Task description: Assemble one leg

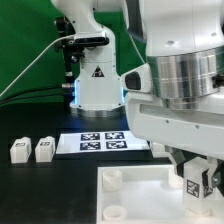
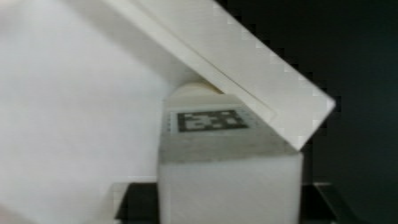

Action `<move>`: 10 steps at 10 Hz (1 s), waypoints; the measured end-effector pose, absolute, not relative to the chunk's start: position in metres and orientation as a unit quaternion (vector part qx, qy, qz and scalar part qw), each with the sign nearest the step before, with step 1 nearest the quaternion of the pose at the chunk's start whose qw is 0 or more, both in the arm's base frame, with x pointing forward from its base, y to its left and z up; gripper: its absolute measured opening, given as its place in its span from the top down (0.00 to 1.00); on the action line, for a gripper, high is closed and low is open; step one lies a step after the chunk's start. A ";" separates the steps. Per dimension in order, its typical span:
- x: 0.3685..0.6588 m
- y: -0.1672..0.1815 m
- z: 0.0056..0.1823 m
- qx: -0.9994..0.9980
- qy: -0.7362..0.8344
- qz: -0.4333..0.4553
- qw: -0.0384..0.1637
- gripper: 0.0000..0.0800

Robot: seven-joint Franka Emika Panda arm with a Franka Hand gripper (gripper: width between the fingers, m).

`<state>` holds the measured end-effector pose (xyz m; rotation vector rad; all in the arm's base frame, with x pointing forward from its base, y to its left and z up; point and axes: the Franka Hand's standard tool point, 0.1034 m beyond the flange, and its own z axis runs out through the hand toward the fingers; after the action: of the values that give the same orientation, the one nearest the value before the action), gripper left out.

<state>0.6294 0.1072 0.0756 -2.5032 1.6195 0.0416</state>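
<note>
My gripper (image 1: 197, 182) is shut on a leg (image 1: 194, 183), a small white post with a black-and-white tag on its face. I hold it upright at the exterior view's right, over the near right part of the large white square tray-like part (image 1: 140, 195). In the wrist view the leg (image 2: 222, 150) stands between my dark fingers (image 2: 139, 203), its tagged end close against the raised rim of the tray-like part (image 2: 249, 70). Whether the leg touches a socket is hidden. Two more legs (image 1: 20, 150) (image 1: 44, 149) stand on the table at the exterior view's left.
The marker board (image 1: 100, 141) lies on the black table behind the tray-like part. The arm's white base (image 1: 97, 80) stands at the back. A round socket (image 1: 113, 178) shows at the tray-like part's far left corner, another (image 1: 118, 212) at its near edge.
</note>
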 end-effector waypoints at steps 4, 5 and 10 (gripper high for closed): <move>0.627 0.104 0.075 -0.688 0.715 0.048 0.111 0.62; 0.627 0.104 0.075 -0.706 0.698 0.046 0.112 0.59; 0.623 0.121 0.079 -0.874 0.478 0.032 0.087 0.20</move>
<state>0.6226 0.1208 0.0793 -2.6016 1.4233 0.0948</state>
